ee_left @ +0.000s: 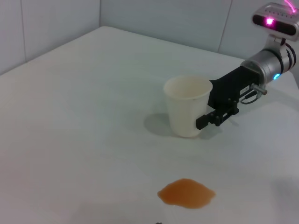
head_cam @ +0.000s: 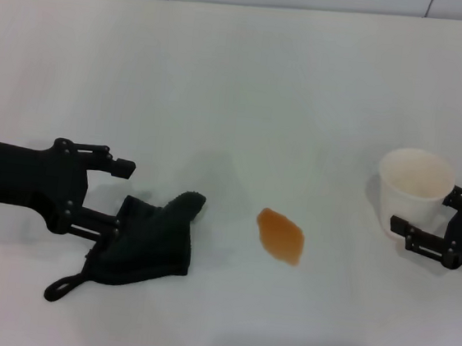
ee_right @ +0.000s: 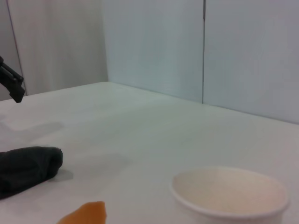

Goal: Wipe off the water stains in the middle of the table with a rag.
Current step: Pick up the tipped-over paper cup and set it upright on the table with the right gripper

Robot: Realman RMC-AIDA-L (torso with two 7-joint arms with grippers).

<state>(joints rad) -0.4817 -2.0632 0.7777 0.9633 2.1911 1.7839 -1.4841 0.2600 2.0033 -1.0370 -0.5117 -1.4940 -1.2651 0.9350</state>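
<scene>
The orange-brown water stain (head_cam: pixel 280 234) lies on the white table (head_cam: pixel 248 84), just right of centre; it also shows in the left wrist view (ee_left: pixel 187 193) and the right wrist view (ee_right: pixel 84 213). The black rag (head_cam: pixel 151 237) lies crumpled on the table left of the stain, its loop (head_cam: pixel 60 287) trailing toward the front. It also shows in the right wrist view (ee_right: pixel 25 168). My left gripper (head_cam: pixel 125 197) is open at the rag's left edge, the lower finger above the cloth. My right gripper (head_cam: pixel 425 210) is at the right, open around a white paper cup (head_cam: pixel 415 188).
The paper cup (ee_left: pixel 187 109) stands upright on the table, right of the stain, with my right arm (ee_left: pixel 261 70) to the right of it. Light wall panels (ee_right: pixel 201 46) rise behind the table's far edge.
</scene>
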